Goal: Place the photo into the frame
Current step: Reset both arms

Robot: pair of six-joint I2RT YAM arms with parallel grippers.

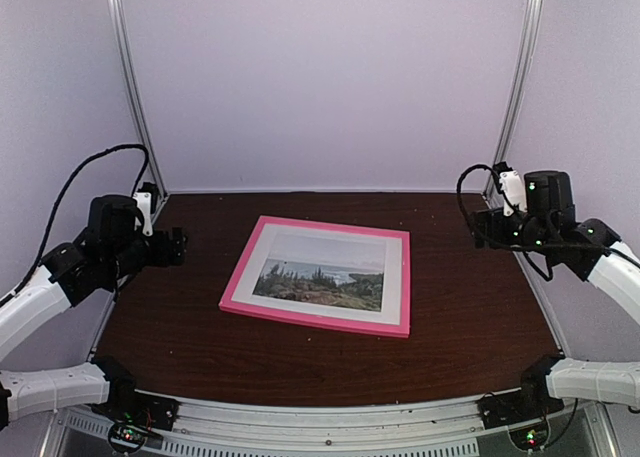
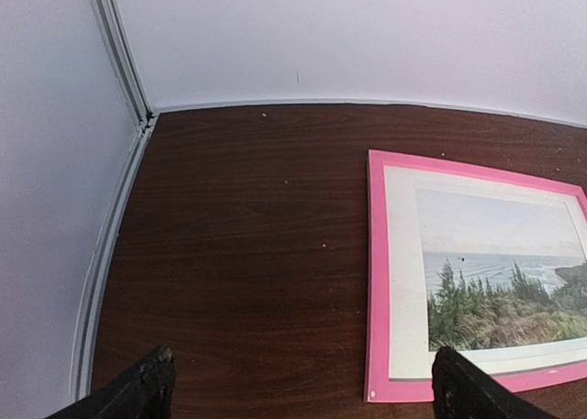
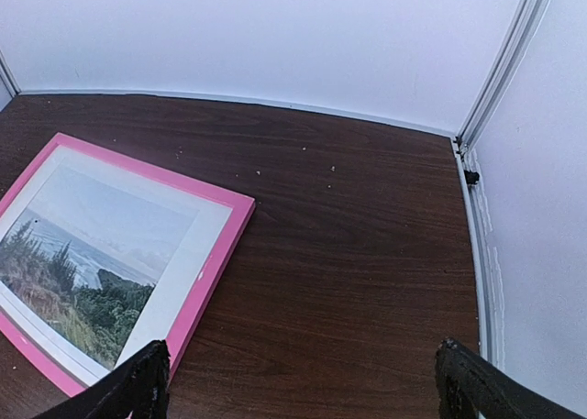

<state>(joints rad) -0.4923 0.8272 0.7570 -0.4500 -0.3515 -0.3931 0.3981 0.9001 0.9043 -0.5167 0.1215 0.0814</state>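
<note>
The pink-railed frame (image 1: 245,275) lies flat in the middle of the dark wooden table, face up. Inside it sits a white mat, and the landscape photo (image 1: 322,274) shows through the mat's opening. The frame (image 2: 378,281) and the photo (image 2: 500,272) fill the right side of the left wrist view; the frame (image 3: 213,254) and the photo (image 3: 87,263) lie at the left of the right wrist view. My left gripper (image 1: 178,247) hovers open at the table's left edge. At the right edge my right gripper (image 1: 480,227) hovers open. Both hold nothing.
White walls with metal corner posts (image 1: 135,87) close the table on three sides. Bare tabletop (image 1: 470,307) lies between the frame and each arm. The arm bases and a metal rail (image 1: 320,427) run along the near edge.
</note>
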